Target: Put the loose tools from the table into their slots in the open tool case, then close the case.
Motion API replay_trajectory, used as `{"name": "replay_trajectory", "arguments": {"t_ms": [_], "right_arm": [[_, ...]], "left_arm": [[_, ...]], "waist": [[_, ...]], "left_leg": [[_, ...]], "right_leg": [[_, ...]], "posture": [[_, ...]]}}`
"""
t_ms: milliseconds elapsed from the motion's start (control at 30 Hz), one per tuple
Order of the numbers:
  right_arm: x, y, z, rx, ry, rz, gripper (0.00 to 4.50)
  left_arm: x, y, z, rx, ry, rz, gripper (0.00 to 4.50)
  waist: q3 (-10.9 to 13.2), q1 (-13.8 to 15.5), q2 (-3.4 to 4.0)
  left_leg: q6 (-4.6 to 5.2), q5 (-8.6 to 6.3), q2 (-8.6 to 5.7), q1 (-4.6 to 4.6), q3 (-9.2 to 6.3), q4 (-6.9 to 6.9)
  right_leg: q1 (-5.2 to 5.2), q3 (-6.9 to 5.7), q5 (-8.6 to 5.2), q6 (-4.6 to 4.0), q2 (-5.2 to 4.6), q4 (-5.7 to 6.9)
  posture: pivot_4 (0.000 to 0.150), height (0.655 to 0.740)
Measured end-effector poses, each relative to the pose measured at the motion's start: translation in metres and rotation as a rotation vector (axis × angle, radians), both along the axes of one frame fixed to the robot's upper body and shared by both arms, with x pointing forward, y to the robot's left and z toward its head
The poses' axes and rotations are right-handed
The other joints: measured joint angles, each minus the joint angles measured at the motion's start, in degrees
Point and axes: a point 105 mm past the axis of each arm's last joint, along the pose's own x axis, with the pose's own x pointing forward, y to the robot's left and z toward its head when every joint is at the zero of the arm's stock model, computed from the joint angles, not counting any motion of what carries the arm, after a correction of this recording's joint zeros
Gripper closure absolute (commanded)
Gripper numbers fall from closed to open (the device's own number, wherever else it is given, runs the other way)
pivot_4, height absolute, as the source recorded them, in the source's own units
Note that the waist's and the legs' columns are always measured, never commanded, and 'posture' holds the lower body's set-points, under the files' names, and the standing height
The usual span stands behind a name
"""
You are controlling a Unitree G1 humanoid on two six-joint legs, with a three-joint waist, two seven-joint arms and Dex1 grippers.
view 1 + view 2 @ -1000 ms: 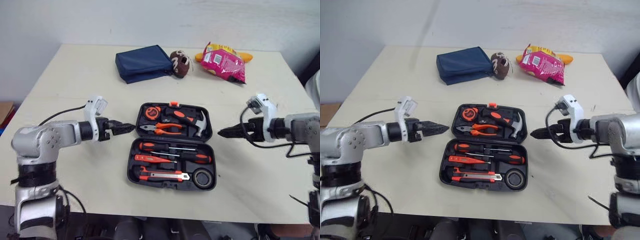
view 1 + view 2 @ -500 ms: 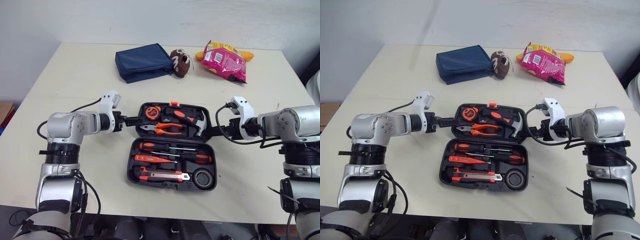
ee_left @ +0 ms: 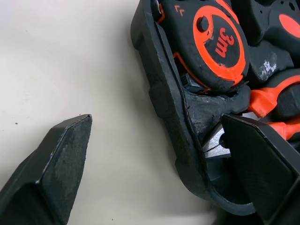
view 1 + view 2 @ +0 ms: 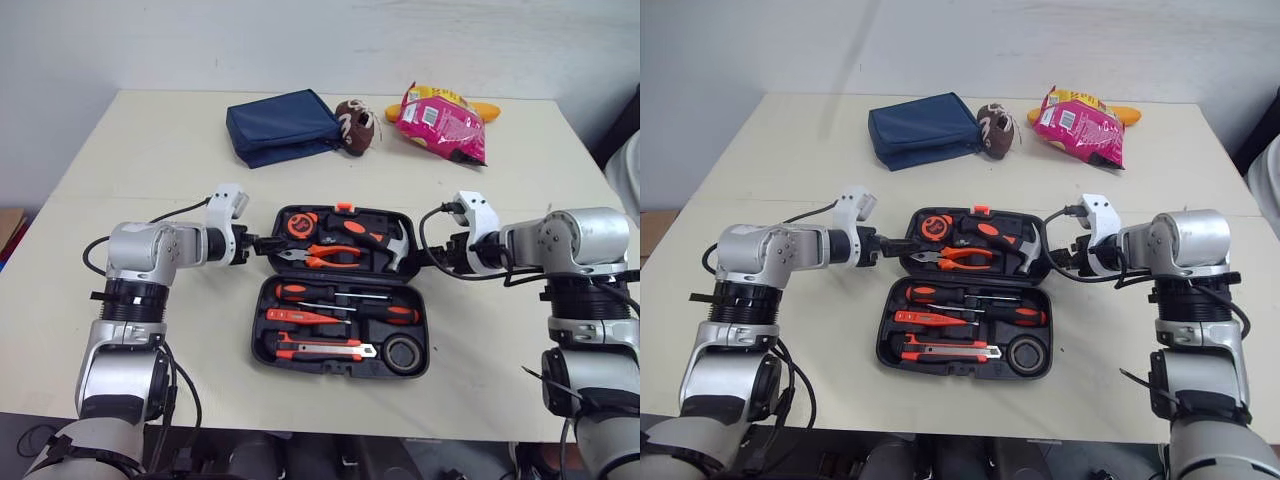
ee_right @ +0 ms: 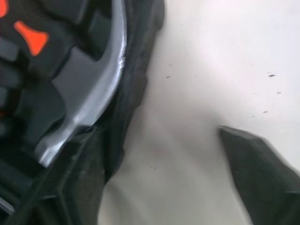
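A Unitree G1 humanoid reaches for both sides of an open tool case [image 4: 345, 277] lying flat at the middle of a pale tabletop [image 4: 150, 160]. At left, the left end effector [image 4: 262, 243] is spread open across the case's left rim on the far half, one finger [image 3: 61, 154] over the bare tabletop and the other above the tray beside the orange-and-black tape measure [image 3: 218, 44]. Inside the far half, the tape measure, orange-handled pliers [image 4: 325, 255] and a hammer [image 4: 385, 237] sit in their slots; the near half holds screwdrivers [image 4: 340, 295], a utility knife [image 4: 325, 350] and a roll of black tape [image 4: 402, 352]. At right, the right end effector [image 4: 428, 257] is likewise open, straddling the case's right rim just beside the hammer's steel head. Along the tabletop's far edge, well apart from the case, lie a navy pouch [image 4: 285, 125], a small brown shoe and a pink snack bag [image 4: 440, 118].
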Motion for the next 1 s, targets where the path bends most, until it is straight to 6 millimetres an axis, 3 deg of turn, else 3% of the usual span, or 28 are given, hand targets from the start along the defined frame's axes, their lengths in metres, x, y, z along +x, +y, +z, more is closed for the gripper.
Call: {"name": "replay_trajectory", "arguments": {"t_ms": [167,267,467,733,1000], "right_arm": [[0.001,0.010,0.002,0.077,0.001,0.000,4.33],[0.003,0.006,0.004,0.102,-0.015,-0.039,4.50],[0.008,0.007,0.009,0.144,-0.205,-0.026,4.50],[0.015,0.010,0.031,0.101,-0.654,0.078,4.50],[0.007,0.014,0.027,-0.290,-1.150,0.308,4.50]], "left_arm": [[-0.001,-0.009,0.000,-0.030,-0.004,-0.027,3.45],[0.000,-0.009,0.003,-0.065,-0.021,-0.021,4.46],[0.005,-0.006,0.009,-0.157,-0.177,0.004,4.46],[0.007,0.004,0.029,-0.117,-0.586,-0.023,4.46],[-0.001,0.014,0.021,0.180,-1.056,-0.018,4.46]], "waist": [[-0.06,0.02,-0.06],[-0.06,0.19,-0.07],[-0.03,0.18,-0.05],[-0.02,0.14,-0.05],[-0.02,0.31,-0.06]], "left_leg": [[0.01,0.07,0.00,0.18,0.00,0.03],[0.05,0.13,-0.03,0.17,-0.02,0.02],[0.04,0.13,-0.04,-0.09,0.01,-0.08],[0.00,0.19,-0.02,-1.10,0.17,-0.10],[0.21,0.08,-0.06,-1.19,0.20,-0.04]], "right_leg": [[0.13,0.00,0.02,-0.02,-0.01,0.06],[0.15,0.00,0.08,-0.04,-0.05,0.06],[-0.08,-0.01,0.09,-0.02,-0.01,0.01],[-1.29,0.05,0.10,-0.02,0.05,0.11],[-1.33,0.07,0.14,0.06,0.01,-0.02]], "posture": [[0.150,0.7400],[0.150,0.7400],[0.150,0.7400],[0.150,0.7400],[0.150,0.7400]]}}
